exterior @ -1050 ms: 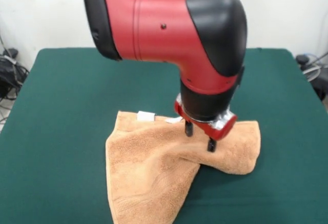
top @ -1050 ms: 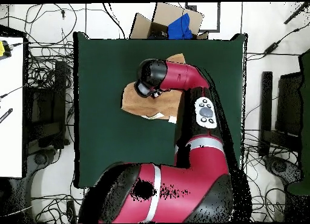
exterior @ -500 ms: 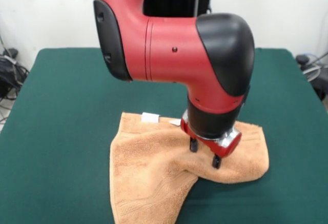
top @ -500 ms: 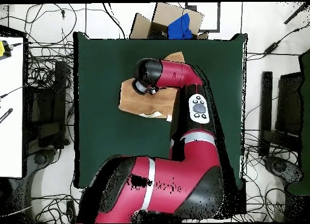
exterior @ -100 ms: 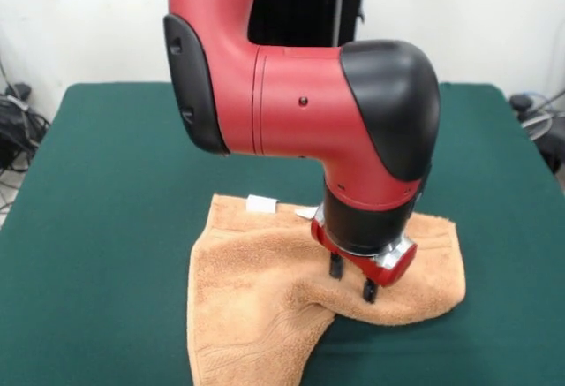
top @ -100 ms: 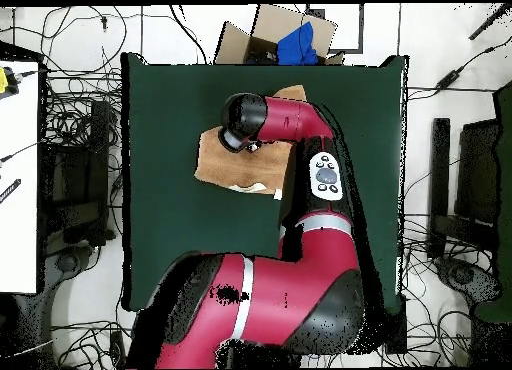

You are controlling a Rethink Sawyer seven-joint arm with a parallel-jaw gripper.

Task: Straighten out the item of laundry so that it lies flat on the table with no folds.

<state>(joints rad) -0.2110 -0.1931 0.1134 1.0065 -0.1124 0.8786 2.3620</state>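
While the small orange-tan terry towel [exterior @ -100 ms: 291, 289] lies only half spread on the dark green felt-topped table [exterior @ -100 ms: 106, 183], the front view shows the red and black arm's gripper [exterior @ -100 ms: 350, 278] planted low over the cloth's right part, its two short black fingers [exterior @ -100 ms: 335, 266] standing apart with their tips at or in the pile; whether any cloth is pinched between them I cannot tell. A long lobe of towel runs down toward the picture's lower edge, and a rounded fold edge curves beneath the gripper, so part of the cloth seems doubled over. Two small white tags [exterior @ -100 ms: 261, 203] sit on the far edge, just beside the wrist.

From overhead, the towel [top @ -100 ms: 225, 166] shows as a tan patch near the table's [top @ -100 ms: 160, 236] middle, partly hidden beneath the arm's black wrist, with a corner poking out beyond it toward the far edge.

To do this step well, I judge the gripper should seize only the upper layer at the fold, lift it little, and draw it outward away from the lobe, slowly enough that the lower layer stays put by friction instead of the whole towel sliding along.
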